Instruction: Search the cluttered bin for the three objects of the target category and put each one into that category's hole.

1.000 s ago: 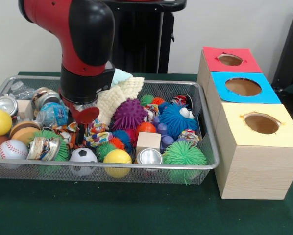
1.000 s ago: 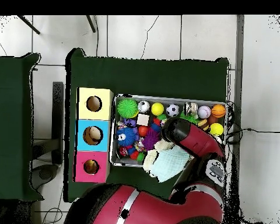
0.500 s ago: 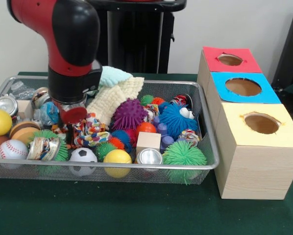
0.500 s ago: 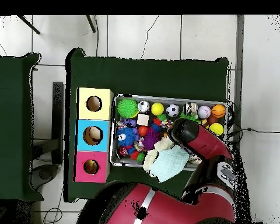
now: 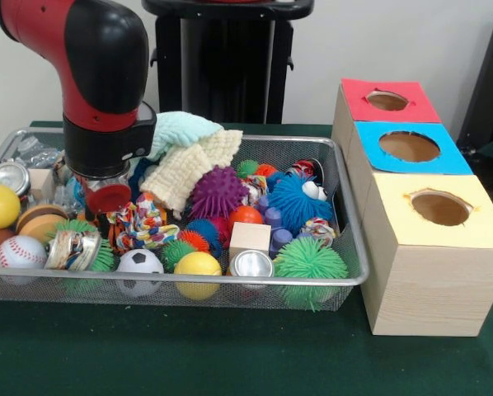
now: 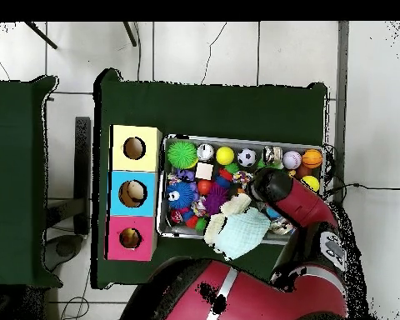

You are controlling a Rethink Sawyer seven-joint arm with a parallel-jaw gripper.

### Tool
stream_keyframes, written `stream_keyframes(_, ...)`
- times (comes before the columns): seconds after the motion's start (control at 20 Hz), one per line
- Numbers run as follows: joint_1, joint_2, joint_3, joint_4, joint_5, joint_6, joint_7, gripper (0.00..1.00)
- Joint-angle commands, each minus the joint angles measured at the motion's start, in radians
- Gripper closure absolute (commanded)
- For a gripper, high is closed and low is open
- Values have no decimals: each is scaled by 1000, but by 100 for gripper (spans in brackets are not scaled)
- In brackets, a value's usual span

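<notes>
Robotics lab: green-clothed table (image 5: 230, 355), toy-filled mesh bin (image 5: 349, 247), colour-topped hole boxes (image 5: 428, 247).

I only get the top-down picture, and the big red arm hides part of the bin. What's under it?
Observer: A braided rope toy of many colours lies right by the arm's red tip.
Operator: Any tins hiding there?
Observer: Yes, a silver can sits at that end of the wire bin.
Operator: What are the hole boxes made of?
Observer: Their sides look like pale wood; only the tops are coloured.
</notes>
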Motion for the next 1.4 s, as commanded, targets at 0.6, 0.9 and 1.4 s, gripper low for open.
stream_keyframes(0.6,30,60,68,-82,-77,-9,27,0)
stream_keyframes(0.9,-7,54,114,-86,-106,-3,-2,0)
stream_keyframes(1.4,-36,51,156,-79,-130,-11,0,0)
